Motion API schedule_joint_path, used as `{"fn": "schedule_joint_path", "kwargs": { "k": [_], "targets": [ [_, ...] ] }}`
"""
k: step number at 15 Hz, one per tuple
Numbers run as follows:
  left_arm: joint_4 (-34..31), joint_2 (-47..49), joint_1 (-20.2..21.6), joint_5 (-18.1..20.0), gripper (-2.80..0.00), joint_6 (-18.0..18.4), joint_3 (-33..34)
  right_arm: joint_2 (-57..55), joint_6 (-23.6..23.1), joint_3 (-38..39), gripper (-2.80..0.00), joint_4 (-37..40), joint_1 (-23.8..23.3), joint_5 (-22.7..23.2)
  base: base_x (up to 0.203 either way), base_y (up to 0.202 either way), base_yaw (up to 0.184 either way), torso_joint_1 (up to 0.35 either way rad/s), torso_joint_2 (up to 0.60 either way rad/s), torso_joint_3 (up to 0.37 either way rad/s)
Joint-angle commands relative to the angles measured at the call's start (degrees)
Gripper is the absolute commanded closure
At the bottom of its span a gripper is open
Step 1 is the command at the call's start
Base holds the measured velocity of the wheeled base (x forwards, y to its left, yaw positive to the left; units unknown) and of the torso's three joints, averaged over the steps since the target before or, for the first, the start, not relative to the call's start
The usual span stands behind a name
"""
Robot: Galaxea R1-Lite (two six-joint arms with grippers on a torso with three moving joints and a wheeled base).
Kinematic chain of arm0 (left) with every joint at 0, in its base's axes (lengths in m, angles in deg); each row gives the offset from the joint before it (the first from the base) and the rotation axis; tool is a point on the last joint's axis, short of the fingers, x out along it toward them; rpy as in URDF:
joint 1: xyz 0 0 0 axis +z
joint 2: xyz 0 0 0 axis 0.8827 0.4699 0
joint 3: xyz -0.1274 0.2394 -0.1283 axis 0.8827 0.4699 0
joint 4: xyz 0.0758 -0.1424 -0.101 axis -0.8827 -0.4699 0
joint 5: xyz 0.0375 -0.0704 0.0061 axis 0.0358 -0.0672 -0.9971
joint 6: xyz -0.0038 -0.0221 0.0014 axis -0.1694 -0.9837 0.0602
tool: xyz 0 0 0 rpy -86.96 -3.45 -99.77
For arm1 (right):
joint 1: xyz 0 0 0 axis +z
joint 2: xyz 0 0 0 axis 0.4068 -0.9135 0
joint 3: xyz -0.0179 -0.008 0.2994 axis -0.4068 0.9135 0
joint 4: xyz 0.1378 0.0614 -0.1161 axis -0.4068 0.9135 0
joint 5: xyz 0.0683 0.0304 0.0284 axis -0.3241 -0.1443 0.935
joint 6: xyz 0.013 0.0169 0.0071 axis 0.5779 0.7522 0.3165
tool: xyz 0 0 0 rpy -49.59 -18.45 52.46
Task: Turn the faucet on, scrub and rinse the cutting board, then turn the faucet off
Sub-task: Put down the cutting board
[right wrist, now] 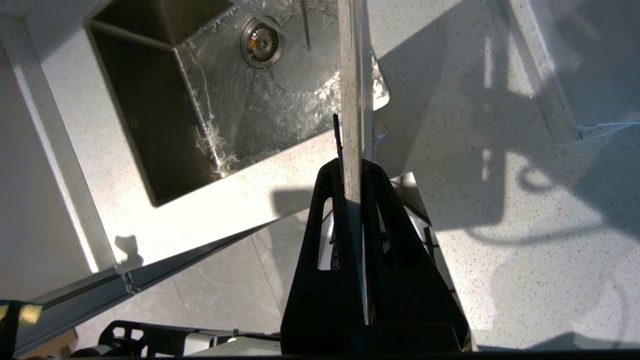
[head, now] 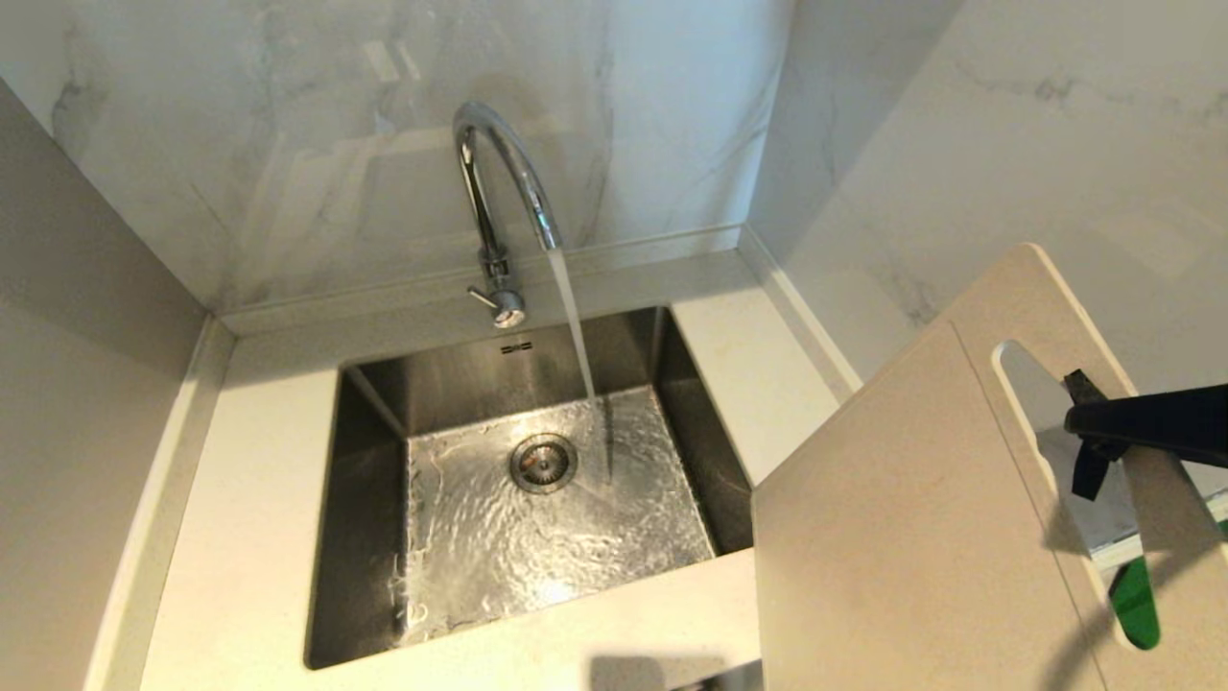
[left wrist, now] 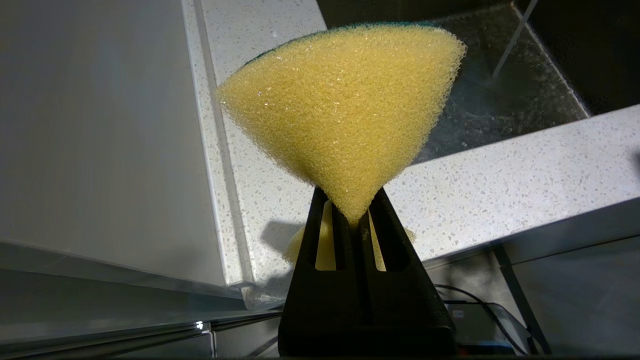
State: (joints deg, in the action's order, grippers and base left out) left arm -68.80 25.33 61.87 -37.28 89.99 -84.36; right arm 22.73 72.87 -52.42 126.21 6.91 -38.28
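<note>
The chrome faucet [head: 499, 202] stands behind the sink, and a stream of water [head: 576, 326] runs from its spout into the basin. At the right, the cream cutting board [head: 892, 518] is lifted and tilted over the counter, its lower corner near the sink's right rim. My right gripper [head: 1086, 432] is shut on the strip beside the board's handle slot [head: 1031, 403]. In the right wrist view the cutting board [right wrist: 351, 100] shows edge-on between the shut right gripper [right wrist: 352, 172]. My left gripper [left wrist: 352, 212] is shut on a yellow sponge [left wrist: 345, 110] with a green back, outside the head view.
The steel sink [head: 369, 537] has a wet floor and a round drain [head: 543, 463]. Marble walls close the back and right. A white speckled counter [head: 259, 518] surrounds the sink. A green mat [head: 1137, 600] shows through the board's slot.
</note>
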Motion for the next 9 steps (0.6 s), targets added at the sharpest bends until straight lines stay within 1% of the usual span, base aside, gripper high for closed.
{"fn": "schedule_joint_path", "kwargs": {
  "k": [1,4,5,8,9],
  "targets": [
    [0.0,0.1,0.0,0.0,0.0,0.0,0.0,0.5,-0.4,4.0,0.0,0.4,0.0,-0.4,0.0,0.0,0.0,0.0,0.0,0.0],
    [0.0,0.1,0.0,0.0,0.0,0.0,0.0,-0.2,-7.7,7.8,0.0,-0.4,-1.2,-1.8,0.0,0.0,0.0,0.0,0.0,0.0],
    [0.0,0.1,0.0,0.0,0.0,0.0,0.0,-1.2,-9.0,8.3,0.0,-0.9,-1.4,-1.9,0.0,0.0,0.0,0.0,0.0,0.0],
    [0.0,0.1,0.0,0.0,0.0,0.0,0.0,-1.7,-10.0,12.3,0.0,-5.5,-2.4,-2.0,0.0,0.0,0.0,0.0,0.0,0.0],
    [0.0,0.1,0.0,0.0,0.0,0.0,0.0,-1.5,-11.8,13.6,0.0,-5.8,-3.6,-2.0,0.0,0.0,0.0,0.0,0.0,0.0]
  ]
}}
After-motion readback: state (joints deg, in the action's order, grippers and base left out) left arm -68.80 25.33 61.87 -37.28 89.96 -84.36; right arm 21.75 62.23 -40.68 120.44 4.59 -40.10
